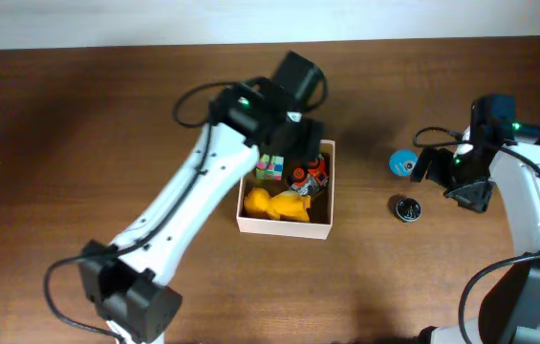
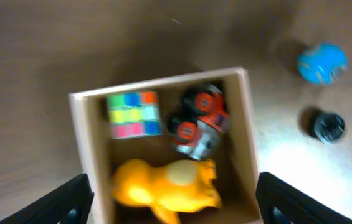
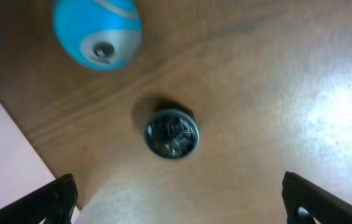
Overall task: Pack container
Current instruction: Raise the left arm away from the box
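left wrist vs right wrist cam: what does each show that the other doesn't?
Left wrist only: the tan inside of the container, holding a yellow toy, a toy truck and a multicoloured block, framed by the open left gripper.
Right wrist only: the open right gripper, plus a close look at the shiny top of the black disc.
Both: the blue ball and the black disc on the table, outside the container. The right wrist catches only a pale corner at its left edge, likely the container wall.

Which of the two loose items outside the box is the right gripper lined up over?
The small black round piece, centred ahead of the open fingers of the right gripper; the blue ball lies off to one side.
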